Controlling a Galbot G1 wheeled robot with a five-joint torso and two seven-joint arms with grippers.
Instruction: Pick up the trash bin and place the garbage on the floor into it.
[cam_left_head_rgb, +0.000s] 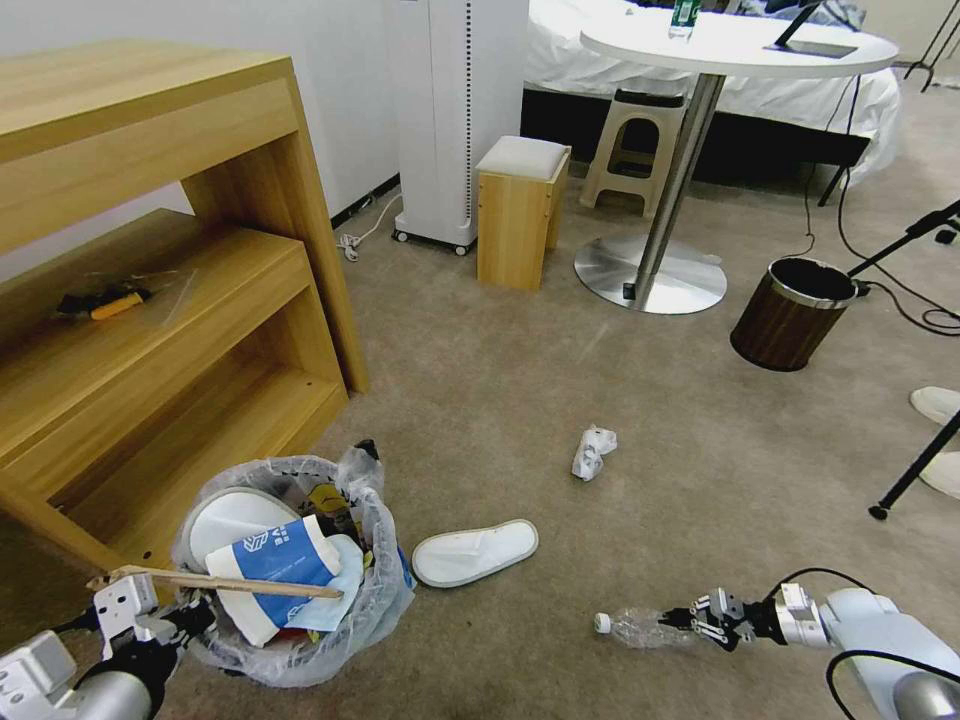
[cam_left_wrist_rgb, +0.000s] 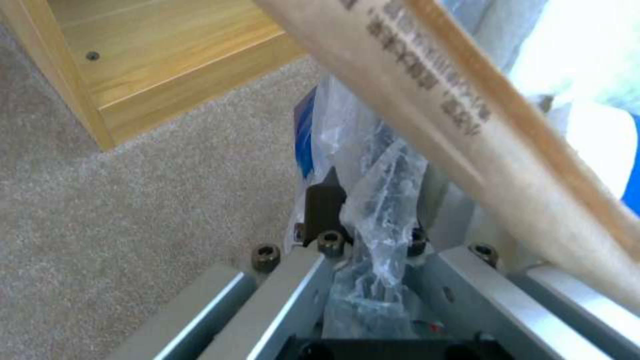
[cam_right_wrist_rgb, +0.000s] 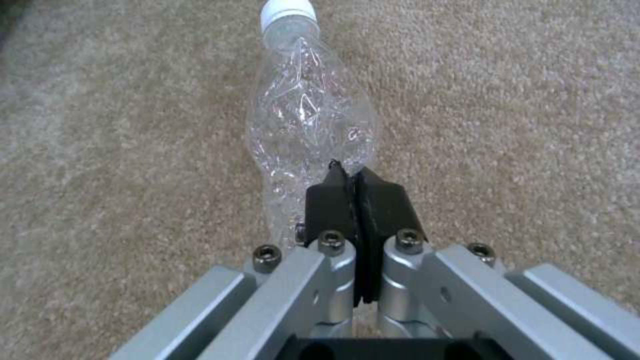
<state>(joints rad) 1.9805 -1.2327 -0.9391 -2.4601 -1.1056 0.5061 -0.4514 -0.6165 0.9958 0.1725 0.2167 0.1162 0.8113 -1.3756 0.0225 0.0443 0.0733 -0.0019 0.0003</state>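
Here the bin (cam_left_head_rgb: 290, 600) sits at the lower left of the head view, on the carpet (cam_left_head_rgb: 520, 400) beside the wooden shelf (cam_left_head_rgb: 150, 330). Its crinkly bag (cam_left_head_rgb: 375, 590) bulges around a full load: a white slipper (cam_left_head_rgb: 232, 518) standing at the back, a blue-white cup (cam_left_head_rgb: 285, 560) lying across the middle, and a wooden stick (cam_left_head_rgb: 220, 582) resting over the rim. The left gripper (cam_left_head_rgb: 185, 620) is at the bin's near edge, in the bottom left corner of the frame, clamped on the bag at the rim.

Loose on the carpet, a second slipper (cam_left_head_rgb: 474, 552) lies just right of the bin, and a white wad (cam_left_head_rgb: 593, 452) lies farther up, near the centre. Low right, the right gripper (cam_left_head_rgb: 700, 622) has its fingers pressed together on the base end of a clear bottle (cam_left_head_rgb: 640, 626), whose white cap points left. A brown bin (cam_left_head_rgb: 790, 312) stands at the right, well apart, near the round table's base (cam_left_head_rgb: 650, 275).

The left wrist view adds the grip itself: bag plastic (cam_left_wrist_rgb: 383, 200) pinched between the dark pads (cam_left_wrist_rgb: 325, 205), with the stick (cam_left_wrist_rgb: 467, 115) crossing the upper right and printed with dark lettering. The right wrist view shows the black pads (cam_right_wrist_rgb: 330, 202) closed on the crumpled bottle (cam_right_wrist_rgb: 310, 120) at centre frame, cap (cam_right_wrist_rgb: 287, 12) at the top edge.
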